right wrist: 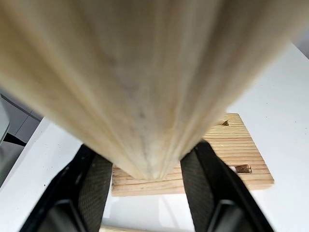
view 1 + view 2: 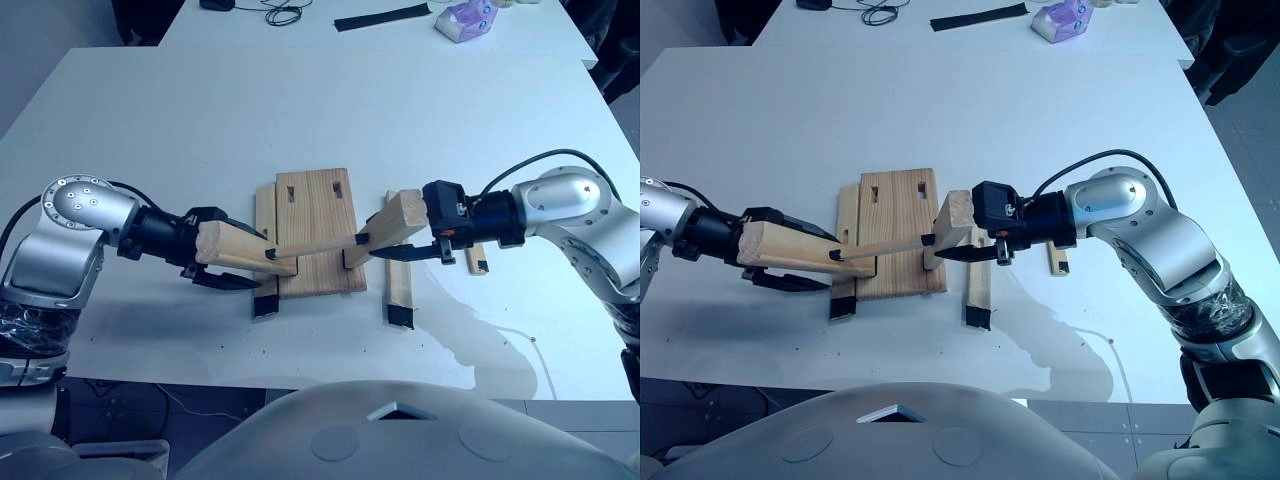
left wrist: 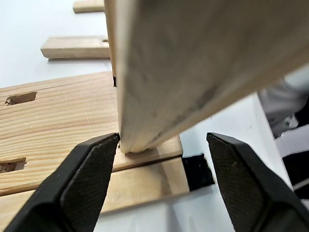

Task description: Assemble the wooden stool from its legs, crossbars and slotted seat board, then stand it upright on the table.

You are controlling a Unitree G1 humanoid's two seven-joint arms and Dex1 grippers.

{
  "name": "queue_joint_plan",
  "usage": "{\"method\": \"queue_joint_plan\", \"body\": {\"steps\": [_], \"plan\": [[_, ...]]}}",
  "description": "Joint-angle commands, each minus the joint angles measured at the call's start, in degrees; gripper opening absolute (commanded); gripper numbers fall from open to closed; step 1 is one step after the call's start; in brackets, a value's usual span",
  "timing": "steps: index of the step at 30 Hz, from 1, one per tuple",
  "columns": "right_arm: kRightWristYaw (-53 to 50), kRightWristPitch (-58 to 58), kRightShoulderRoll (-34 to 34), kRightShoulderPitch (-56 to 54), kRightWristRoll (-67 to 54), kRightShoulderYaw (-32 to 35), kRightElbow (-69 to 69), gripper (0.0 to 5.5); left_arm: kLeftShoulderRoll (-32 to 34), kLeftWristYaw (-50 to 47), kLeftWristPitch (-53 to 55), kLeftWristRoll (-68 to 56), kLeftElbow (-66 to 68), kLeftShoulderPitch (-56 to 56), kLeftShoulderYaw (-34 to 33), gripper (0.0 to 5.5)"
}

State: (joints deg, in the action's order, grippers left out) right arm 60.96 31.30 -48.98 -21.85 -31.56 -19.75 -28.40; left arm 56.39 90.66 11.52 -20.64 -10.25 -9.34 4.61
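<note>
My left gripper (image 2: 226,272) is open around the left leg (image 2: 232,248), and my right gripper (image 2: 432,246) is clamped on the right leg (image 2: 392,228). In the right wrist view its fingers (image 1: 96,188) press both sides of the wood. Both legs stand in the seat board, pointing inward from their grippers toward each other. What matters is the crossbar (image 2: 315,247) between them. Its long axis runs from one gripper across to the other, tilted slightly, the end at the right leg sitting a little higher. Each end touches its leg, but I cannot tell whether either is fully home in its hole. My judgement is that the next push has to go straight along that bar, each gripper driving toward the other, because any skew could lever the thin stick out. The seat board (image 2: 318,215) lies flat below the bar, midway between the grippers, slots up. Spare legs (image 2: 398,292) rest beside it, one just under the right gripper, another under the left.
</note>
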Motion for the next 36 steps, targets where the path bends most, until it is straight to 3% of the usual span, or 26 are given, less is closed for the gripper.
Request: {"method": "queue_joint_plan", "body": {"steps": [1,14,18,22,26,32,36], "plan": [[0.11,7.4,-0.21,3.33,4.21,-8.08,1.19,2.03,-1.85,0.79,-2.77,1.62,0.96,-1.65,4.1,3.36],[0.02,6.9,-0.34,2.47,4.54,-9.17,1.58,2.03,-3.0,-0.96,-8.01,7.63,13.3,-6.82,6.37,3.36],[-0.07,6.75,-0.43,2.32,4.59,-9.34,1.63,2.03,-2.34,0.01,-7.39,7.41,12.26,-5.94,7.02,4.03],[-0.25,6.75,-0.55,2.39,4.67,-9.44,1.32,2.03,-3.09,-2.46,-13.82,12.64,18.49,-8.24,8.04,4.51],[-0.34,6.44,-0.22,2.03,5.37,-10.0,1.53,2.03,-7.17,-8.82,-17.83,18.01,30.64,-16.95,8.31,4.51],[-0.2,6.03,0.05,1.51,6.04,-10.58,2.01,2.03,-14.54,-14.96,-11.87,17.14,43.06,-29.16,6.23,4.51],[-0.01,5.74,-0.05,1.39,6.29,-10.7,2.26,2.03,-18.45,-13.28,-0.56,9.99,39.88,-32.78,3.13,3.8]]}}
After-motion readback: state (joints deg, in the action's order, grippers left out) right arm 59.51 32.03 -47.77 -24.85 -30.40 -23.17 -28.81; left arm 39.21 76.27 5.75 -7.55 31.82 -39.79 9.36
